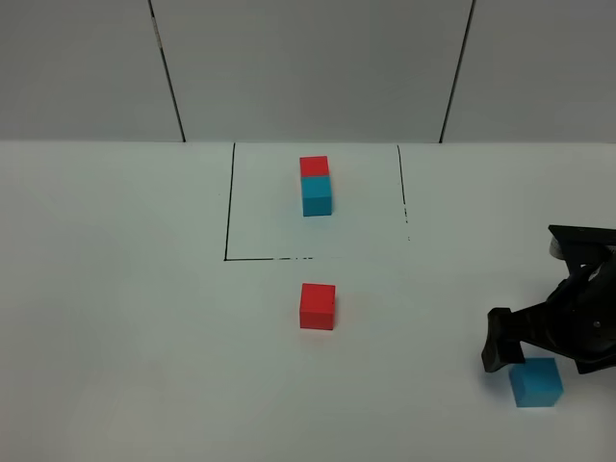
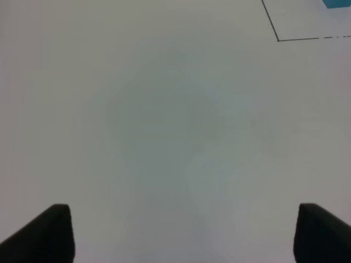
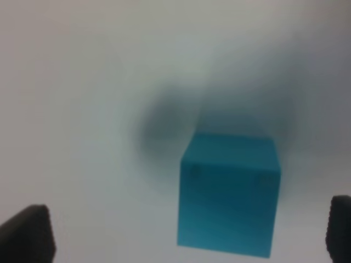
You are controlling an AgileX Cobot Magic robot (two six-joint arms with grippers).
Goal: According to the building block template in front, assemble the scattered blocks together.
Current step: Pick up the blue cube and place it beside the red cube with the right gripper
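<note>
- Under the right gripper point(image 1: 541, 352), near the right front of the table point(image 1: 115, 318), sits the loose teal cube point(image 1: 535, 382). The jaws stand wide apart, one fingertip on each side of it, and grip nothing.
- From the right wrist, the teal cube lies between the two fingertips, a little nearer one than the other. That view is blurred, so I cannot tell whether the fingers are low enough to close on its sides. The high view suggests they hang just above it.
- At the middle of the table, the loose red cube point(image 1: 318, 306) is well apart from the teal one, off to the left of the right gripper. It lies just in front of the black-lined rectangle point(image 1: 229, 202).
- Inside that rectangle stands the building block template point(image 1: 315, 186). Its long axis runs front to back, with red on the far side and teal on the near side.
- To match it, the teal cube should probably go against the near face of the red cube, squared to it.
- Room there looks good, with bare table in front of the red cube and along the way from the right.
- The right arm is plainly the nearer one. The left gripper point(image 2: 189, 233) is also spread open and holding nothing, over bare table with only a corner of the rectangle in its view.
</note>
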